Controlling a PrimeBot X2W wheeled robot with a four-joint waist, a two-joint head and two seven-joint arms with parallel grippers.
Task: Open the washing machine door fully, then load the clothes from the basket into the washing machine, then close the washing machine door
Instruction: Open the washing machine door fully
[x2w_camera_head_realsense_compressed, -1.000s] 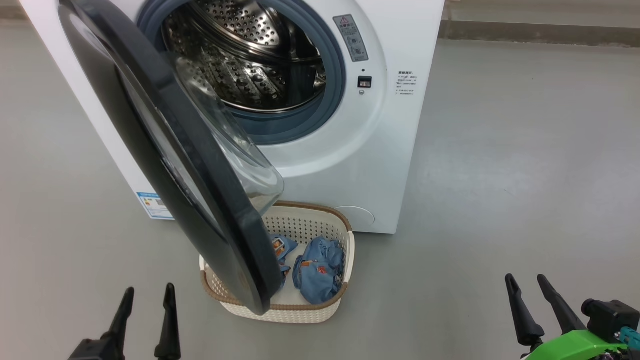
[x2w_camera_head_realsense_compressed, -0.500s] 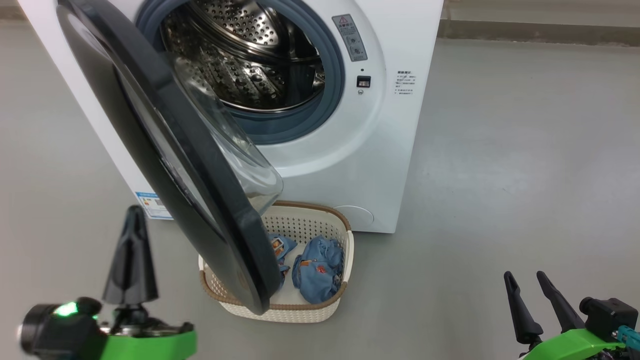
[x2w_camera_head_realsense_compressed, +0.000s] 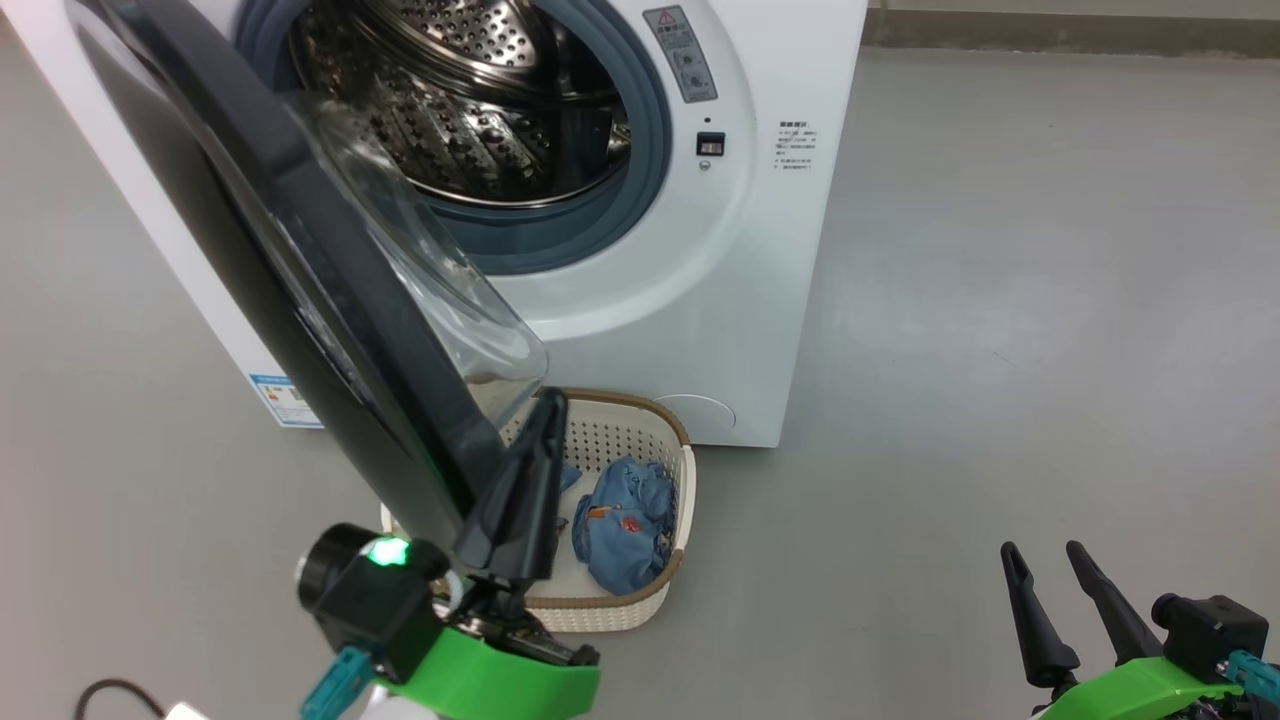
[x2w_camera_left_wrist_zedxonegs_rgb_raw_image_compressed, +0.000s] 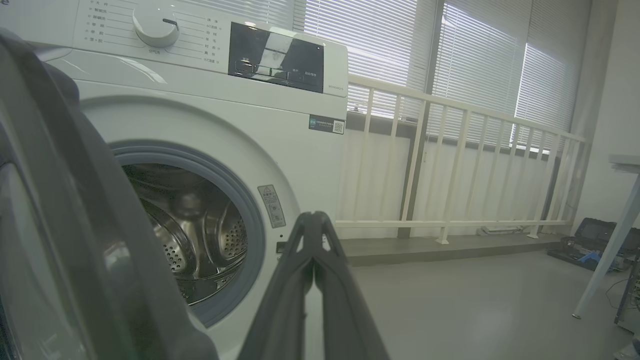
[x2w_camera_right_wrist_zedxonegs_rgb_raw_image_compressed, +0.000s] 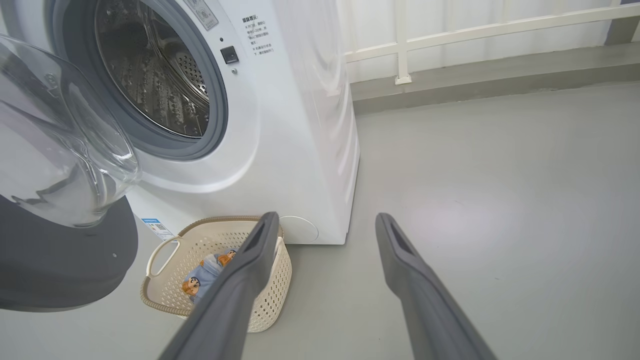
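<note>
Two light-blue garments, the clothes (x2w_camera_head_realsense_compressed: 620, 520), lie in the cream perforated basket (x2w_camera_head_realsense_compressed: 612, 447), which sits on the grey floor (x2w_camera_head_realsense_compressed: 1000, 350) just in front of the white washing machine (x2w_camera_head_realsense_compressed: 770, 250). We see the washing machine door (x2w_camera_head_realsense_compressed: 300, 250) standing partly open, swung out to our left, with its glossy black rim and bulging glass bowl over the left part of the basket in the head view. Behind it the steel drum (x2w_camera_head_realsense_compressed: 470, 100) shows inside the grey gasket (x2w_camera_head_realsense_compressed: 645, 160). Our left gripper (x2w_camera_head_realsense_compressed: 548, 405) has its two dark fingers pressed together with nothing between them, raised just beside the door's lower edge; we cannot tell whether it touches the rim. Our right gripper (x2w_camera_head_realsense_compressed: 1042, 552) is low at our right, well apart from the machine, fingers spread and holding nothing.
</note>
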